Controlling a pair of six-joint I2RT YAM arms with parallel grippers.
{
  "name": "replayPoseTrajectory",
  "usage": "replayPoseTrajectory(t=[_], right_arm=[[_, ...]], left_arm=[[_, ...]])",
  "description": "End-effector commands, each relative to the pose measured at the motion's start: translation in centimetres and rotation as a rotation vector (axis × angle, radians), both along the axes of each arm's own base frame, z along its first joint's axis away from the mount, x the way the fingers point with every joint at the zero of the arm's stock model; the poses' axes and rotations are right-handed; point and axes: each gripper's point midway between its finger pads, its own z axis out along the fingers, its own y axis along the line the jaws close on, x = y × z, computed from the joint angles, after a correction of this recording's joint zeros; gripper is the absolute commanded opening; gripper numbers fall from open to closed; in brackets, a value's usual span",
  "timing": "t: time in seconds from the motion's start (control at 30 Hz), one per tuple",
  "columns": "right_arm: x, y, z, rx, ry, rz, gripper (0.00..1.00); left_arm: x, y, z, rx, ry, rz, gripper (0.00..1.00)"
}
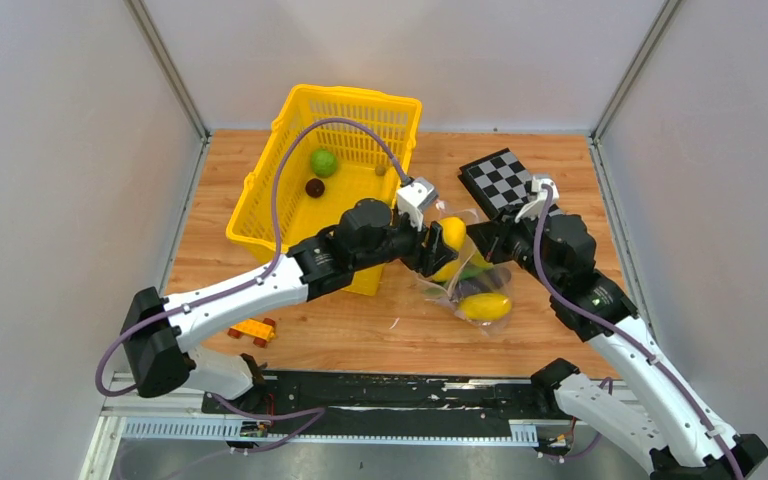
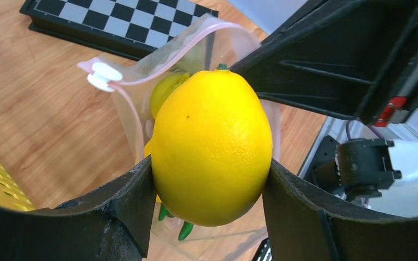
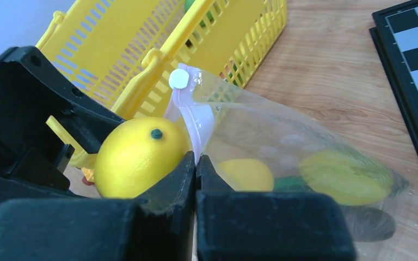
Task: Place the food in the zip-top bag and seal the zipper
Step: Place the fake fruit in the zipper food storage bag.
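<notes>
My left gripper (image 1: 438,248) is shut on a yellow lemon (image 2: 212,147), which hangs right over the open mouth of the zip-top bag (image 1: 465,295). My right gripper (image 3: 196,160) is shut on the bag's rim at the pink zipper (image 3: 193,117) and holds the mouth up. The zipper's white slider (image 2: 104,75) sits at one end. Inside the bag lie a yellow fruit (image 1: 485,306), a yellow-green mango (image 3: 348,176), green pods (image 2: 186,229) and a dark eggplant (image 3: 375,223). A green ball (image 1: 323,162) and a dark ball (image 1: 314,187) sit in the basket.
The yellow lattice basket (image 1: 352,93) stands at the back left, close behind the left arm. A chequerboard (image 1: 505,180) lies at the back right, beside the bag. An orange toy car (image 1: 252,330) sits near the front left edge.
</notes>
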Motion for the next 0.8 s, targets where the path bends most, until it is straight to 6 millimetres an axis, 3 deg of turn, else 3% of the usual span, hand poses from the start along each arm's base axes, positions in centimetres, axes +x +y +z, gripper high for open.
replayPoseTrajectory(t=[0.0, 0.17, 0.4, 0.63, 0.77], right_arm=[[-0.2, -0.1, 2.2, 0.055, -0.060, 0.001, 0.00], [-0.3, -0.2, 2.3, 0.055, -0.068, -0.005, 0.00], [0.1, -0.7, 1.9, 0.054, -0.059, -0.039, 0.00], [0.8, -1.6, 1.6, 0.079, -0.056, -0.118, 0.00], [1.1, -1.7, 1.8, 0.091, -0.057, -0.137, 0.00]], left_arm=[[1.8, -0.3, 1.0, -0.023, 0.015, 0.113, 0.61], [1.2, -1.4, 0.6, -0.012, 0.027, 0.055, 0.76], [-0.5, -1.9, 2.9, -0.061, 0.010, -0.043, 0.98], [-2.0, 0.3, 5.6, -0.060, -0.005, -0.056, 1.00], [-2.7, 2.1, 3.9, 0.044, 0.060, 0.008, 0.98]])
